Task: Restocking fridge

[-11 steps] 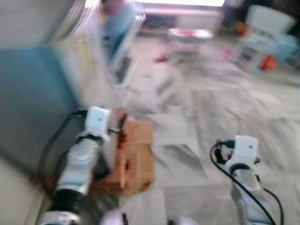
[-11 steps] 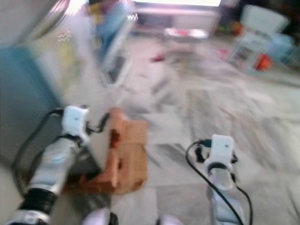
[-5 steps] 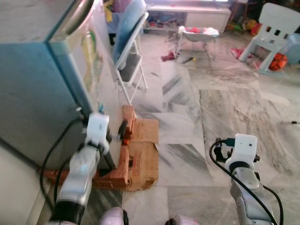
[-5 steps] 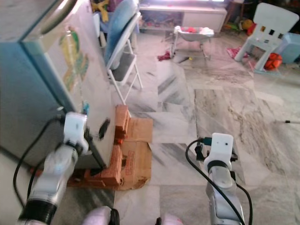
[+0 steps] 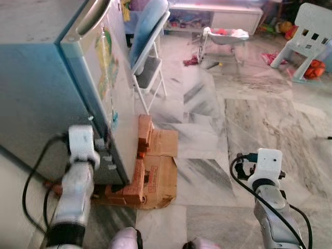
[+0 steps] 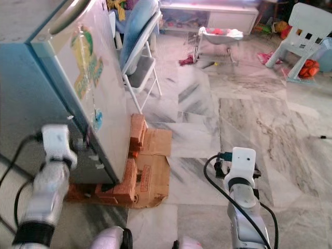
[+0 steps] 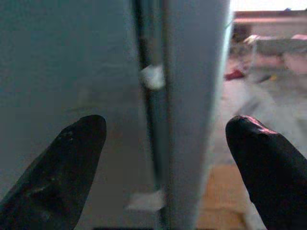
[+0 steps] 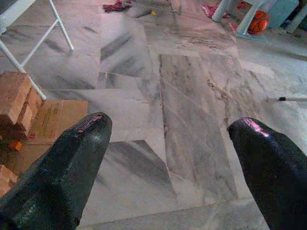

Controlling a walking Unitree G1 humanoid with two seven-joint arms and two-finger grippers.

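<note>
Pale blue-grey metal fridge, left of frame, door shut, raised on red bricks over flattened cardboard. Left gripper: jaws open, straddling door edge, likely to pull it open. Right gripper: jaws open, empty, idle above marble floor.

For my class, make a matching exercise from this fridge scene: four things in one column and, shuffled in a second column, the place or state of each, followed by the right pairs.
Things
1. left gripper
2. right gripper
3. bricks
4. folding chair

Places or states
A. stacked under the front of the fridge, on flattened cardboard
B. open, pointing at bare marble floor
C. standing just beyond the fridge
D. open, fingers either side of the fridge door's edge

Pairs: 1-D, 2-B, 3-A, 4-C
</note>
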